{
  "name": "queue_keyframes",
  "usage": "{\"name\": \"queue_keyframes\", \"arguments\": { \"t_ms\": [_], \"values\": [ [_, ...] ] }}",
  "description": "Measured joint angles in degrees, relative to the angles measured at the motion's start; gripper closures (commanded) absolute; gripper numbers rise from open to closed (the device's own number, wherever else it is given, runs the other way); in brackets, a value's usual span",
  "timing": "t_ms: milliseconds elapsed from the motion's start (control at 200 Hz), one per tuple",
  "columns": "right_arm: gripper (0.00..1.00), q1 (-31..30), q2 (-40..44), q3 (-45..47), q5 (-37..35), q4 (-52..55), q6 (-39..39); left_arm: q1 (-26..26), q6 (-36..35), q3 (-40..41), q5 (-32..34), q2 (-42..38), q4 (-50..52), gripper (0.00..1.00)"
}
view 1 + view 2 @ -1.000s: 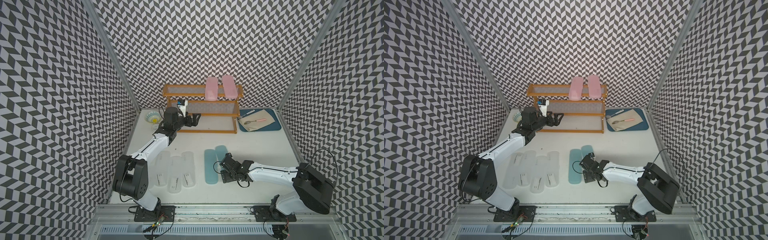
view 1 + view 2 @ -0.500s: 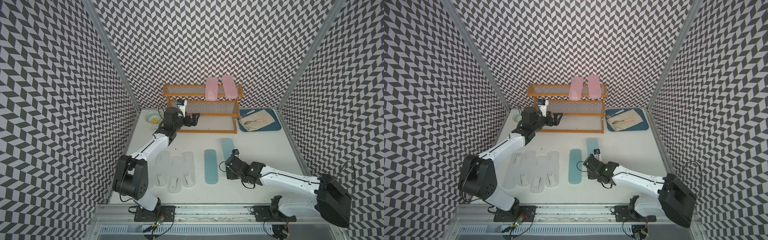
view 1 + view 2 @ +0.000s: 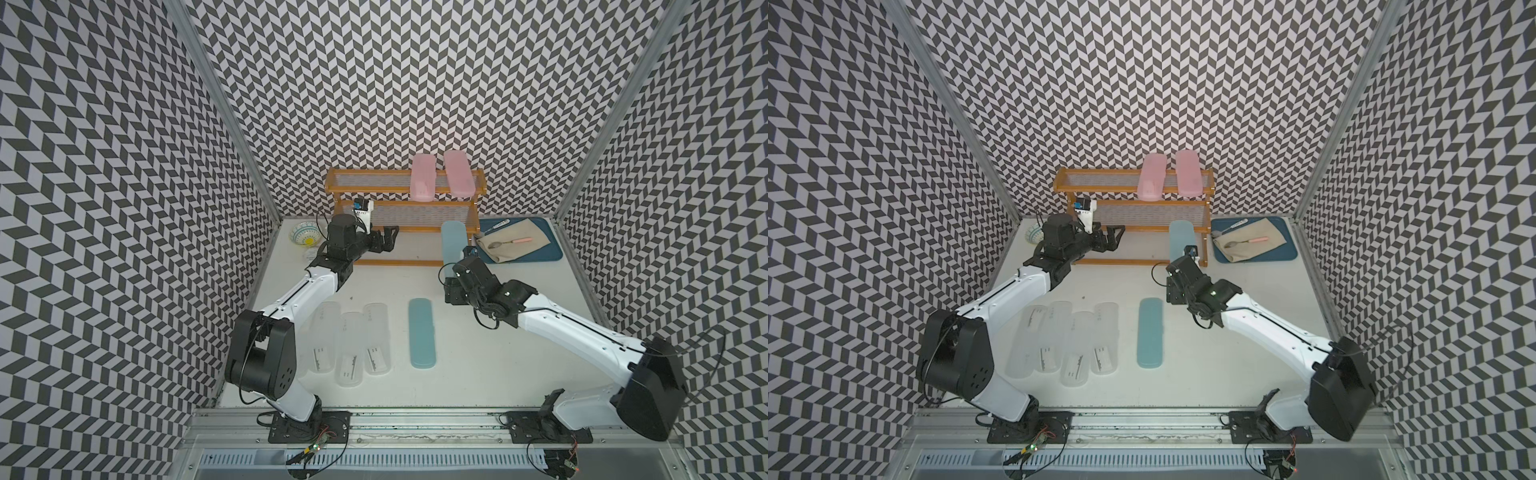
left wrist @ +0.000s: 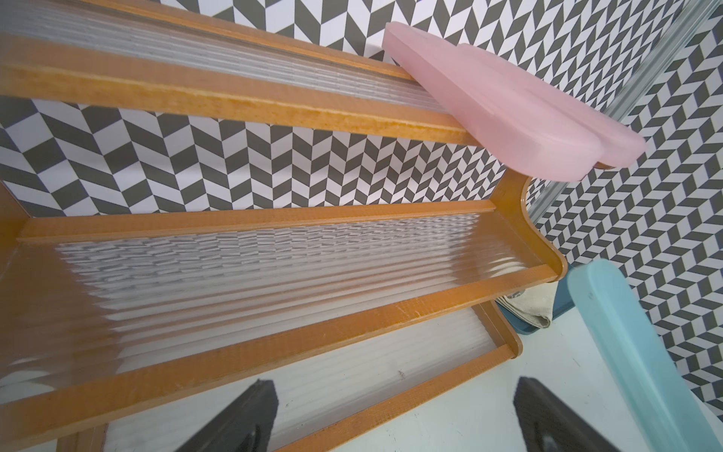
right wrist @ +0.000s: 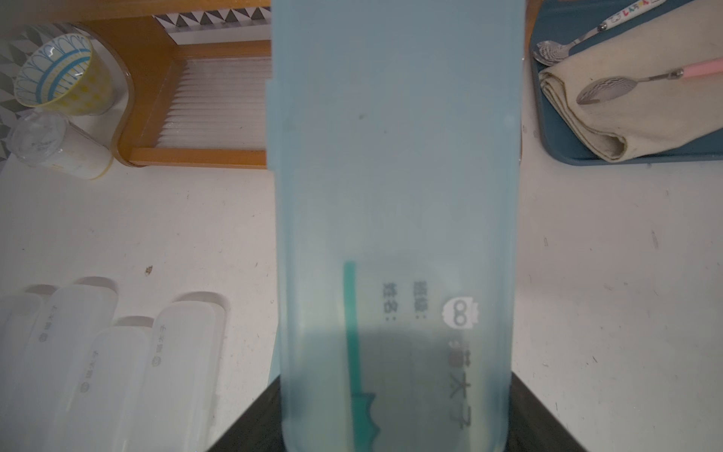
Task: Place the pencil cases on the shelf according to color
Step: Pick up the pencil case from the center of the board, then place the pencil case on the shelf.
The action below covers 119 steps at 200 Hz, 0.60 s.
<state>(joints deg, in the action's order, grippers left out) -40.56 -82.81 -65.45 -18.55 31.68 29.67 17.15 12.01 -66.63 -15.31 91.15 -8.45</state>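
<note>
My right gripper (image 3: pixel 451 276) is shut on the near end of a teal pencil case (image 3: pixel 453 241), held off the table, its far end by the right end of the shelf (image 3: pixel 399 262). In the right wrist view this case (image 5: pixel 395 176) fills the space between the dark fingers (image 5: pixel 250 426). Another teal case (image 3: pixel 422 333) lies flat on the table. Several frosted clear cases (image 3: pixel 1071 340) lie side by side to its left. Two pink cases (image 3: pixel 423 178) (image 3: pixel 458 173) rest on the top tier. My left gripper (image 3: pixel 390 239) stands open and empty at the lowest tier (image 4: pixel 352 375).
A blue tray (image 3: pixel 552 253) with a folded cloth (image 3: pixel 515 243) and a pink-handled spoon (image 3: pixel 509 242) sits right of the shelf. A patterned bowl (image 3: pixel 305 237) and a small clear cup (image 5: pixel 58 144) stand at its left end. Patterned walls enclose the table.
My right gripper closed on the right-hand teal case, lifted it off the table and carried it away toward the shelf's right end. The left arm stayed where it was.
</note>
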Motion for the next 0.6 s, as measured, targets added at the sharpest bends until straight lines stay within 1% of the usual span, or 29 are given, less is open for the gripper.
{"name": "queue_keyframes", "arguments": {
  "t_ms": [240,476,596],
  "values": [
    [0.42,6.3,-10.9,-10.1,3.1,-1.6,-5.0,0.1,0.1,0.0,-0.9,-0.8,-0.1,0.01],
    [0.42,10.0,-19.7,-20.3,5.0,-1.7,-7.2,0.1,0.5,0.0,-1.1,-0.8,-0.1,0.01],
    [0.37,10.6,-22.5,-24.3,5.2,-1.7,-7.4,0.1,0.6,0.0,-1.6,-0.8,-0.1,0.01]
  ]
}}
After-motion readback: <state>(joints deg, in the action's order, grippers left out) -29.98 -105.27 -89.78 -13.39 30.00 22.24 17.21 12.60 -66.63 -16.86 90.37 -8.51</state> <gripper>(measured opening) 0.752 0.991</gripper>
